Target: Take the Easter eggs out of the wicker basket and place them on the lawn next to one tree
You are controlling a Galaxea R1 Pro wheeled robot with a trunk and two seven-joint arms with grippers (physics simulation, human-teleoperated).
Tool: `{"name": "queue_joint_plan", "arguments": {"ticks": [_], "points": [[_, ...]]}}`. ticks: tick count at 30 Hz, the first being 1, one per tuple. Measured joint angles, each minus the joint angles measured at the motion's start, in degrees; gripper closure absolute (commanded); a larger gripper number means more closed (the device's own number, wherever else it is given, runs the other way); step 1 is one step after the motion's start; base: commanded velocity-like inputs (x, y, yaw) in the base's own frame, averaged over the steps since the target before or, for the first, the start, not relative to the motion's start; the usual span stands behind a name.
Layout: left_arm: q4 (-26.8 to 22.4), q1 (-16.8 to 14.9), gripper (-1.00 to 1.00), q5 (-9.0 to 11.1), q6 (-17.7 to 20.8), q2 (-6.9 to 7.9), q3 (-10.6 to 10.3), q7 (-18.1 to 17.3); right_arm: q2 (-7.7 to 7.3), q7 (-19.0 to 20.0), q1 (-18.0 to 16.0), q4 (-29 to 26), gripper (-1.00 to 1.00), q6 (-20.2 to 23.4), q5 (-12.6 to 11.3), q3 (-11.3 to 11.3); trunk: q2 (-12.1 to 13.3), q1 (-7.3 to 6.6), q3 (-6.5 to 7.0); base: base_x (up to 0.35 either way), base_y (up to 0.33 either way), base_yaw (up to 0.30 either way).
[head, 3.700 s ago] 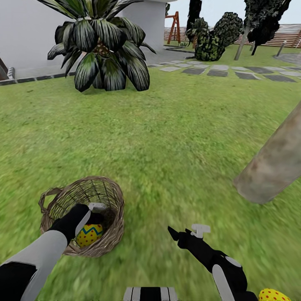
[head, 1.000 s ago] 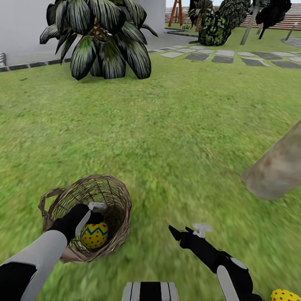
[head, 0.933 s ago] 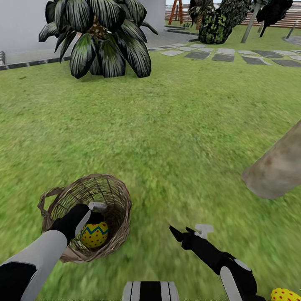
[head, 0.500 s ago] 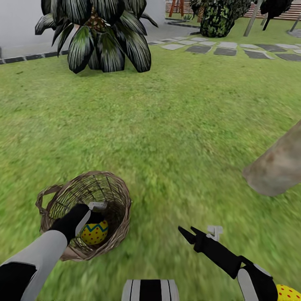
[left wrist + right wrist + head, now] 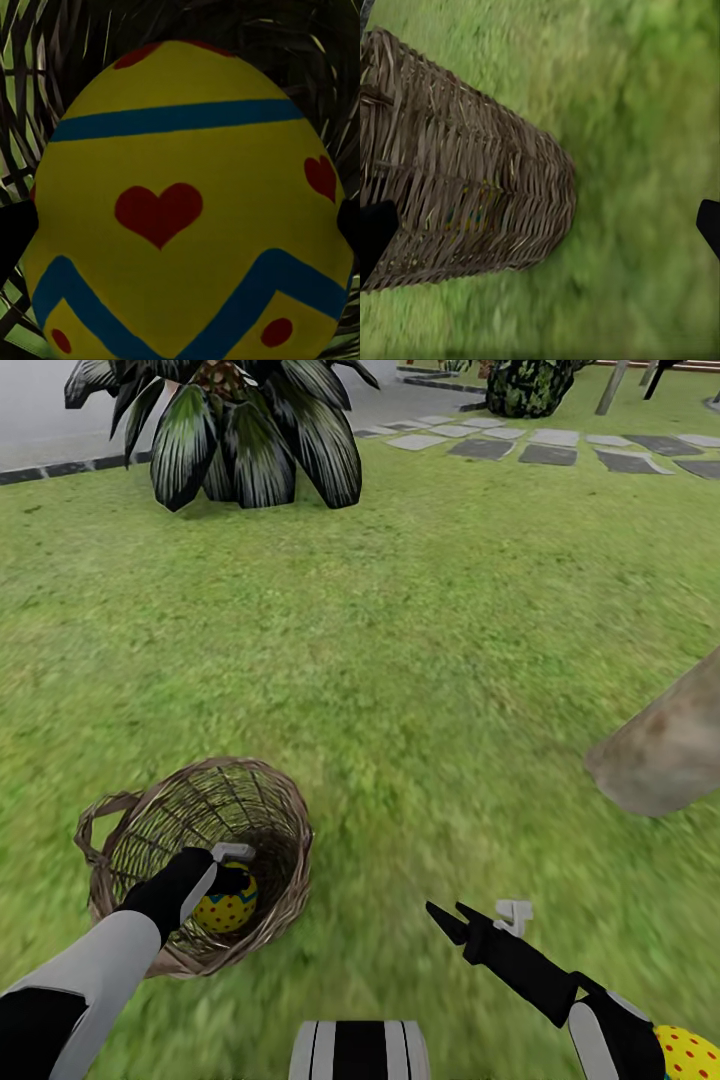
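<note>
Now, left gripper (image 5: 232, 868) down in wicker basket (image 5: 262, 802), jaws flanking Easter egg (image 5: 187, 217) — grip uncertain; squeeze fully, lift straight. Right gripper (image 5: 452, 920) — jaws apart, idle.

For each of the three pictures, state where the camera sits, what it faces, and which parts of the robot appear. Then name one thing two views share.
Head view: from the robot's head, looking forward and down over the lawn; both arms show, the left gripper in the wicker basket, the right gripper over grass.
Left wrist view: near the left gripper, facing an Easter egg close up; dark fingertips at the edges.
Right wrist view: near the right gripper, facing the basket's outer wall; dark fingertips at the edges.
Shared: the egg, in head and left wrist views.
</note>
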Motion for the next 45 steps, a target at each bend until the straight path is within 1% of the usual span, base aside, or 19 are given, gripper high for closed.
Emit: {"name": "queue_joint_plan", "arguments": {"ticks": [15, 17, 18, 31, 34, 39, 40, 42, 45], "points": [[-0.1, 0.09, -1.0, 0.0, -0.01, 0.0, -0.06, 0.0, -0.01, 0.03, 0.01, 0.0, -1.0, 0.06, 0.06, 0.23, 0.0, 0.0, 0.0, 0.0, 0.0, 0.0], [-0.1, 0.09, -1.0, -0.01, -0.01, 0.0, -0.06, 0.0, -0.01, 0.02, 0.0, 0.0, -1.0, 0.05, 0.09, 0.23, -0.02, 0.05, -0.44, 0.0, 0.0, 0.0], [-0.13, 0.04, -1.0, -0.39, 0.0, -0.01, -0.06, 0.02, -0.01, 0.02, 0.0, 0.0, -1.0, 0.05, 0.07, 0.24, -0.04, 0.07, -0.65, 0.0, 0.0, 0.0], [-0.13, 0.04, -1.0, -0.37, 0.0, -0.01, -0.07, 0.05, -0.02, 0.02, 0.0, 0.0, -1.0, 0.08, 0.08, 0.13, -0.04, 0.07, -0.66, 0.0, 0.0, 0.0], [-1.32, 0.03, -1.0, -0.86, 0.06, -0.01, -0.09, 0.11, -0.02, 0.03, 0.0, 0.0, -1.0, 0.13, 0.09, 0.05, -0.08, 0.14, -1.31, 0.0, 0.0, 0.0], [-1.25, 0.03, -1.0, -0.75, 0.09, -0.01, 0.01, 0.08, -0.02, 0.01, 0.0, 0.0, -1.0, 0.14, 0.08, -0.15, -0.08, 0.14, -1.32, 0.0, 0.0, 0.0], [-1.52, 0.03, 1.0, -0.79, 0.04, -0.01, -0.02, 0.13, -0.01, 0.0, 0.0, 0.0, -1.0, 0.14, 0.1, -0.17, -0.1, 0.17, -1.53, 0.0, 0.0, 0.0], [-2.29, 0.04, 1.0, -0.92, 0.04, -0.01, 0.01, 0.13, -0.02, 0.02, 0.0, 0.0, -1.0, 0.14, 0.09, -0.19, -0.12, 0.22, -1.98, 0.0, 0.0, 0.0], [-2.38, 0.04, 1.0, -0.91, 0.06, 0.0, 0.03, 0.16, -0.02, 0.03, -0.01, 0.0, -1.0, 0.14, 0.08, -0.2, -0.13, 0.22, -1.99, 0.0, 0.0, 0.0]]}}
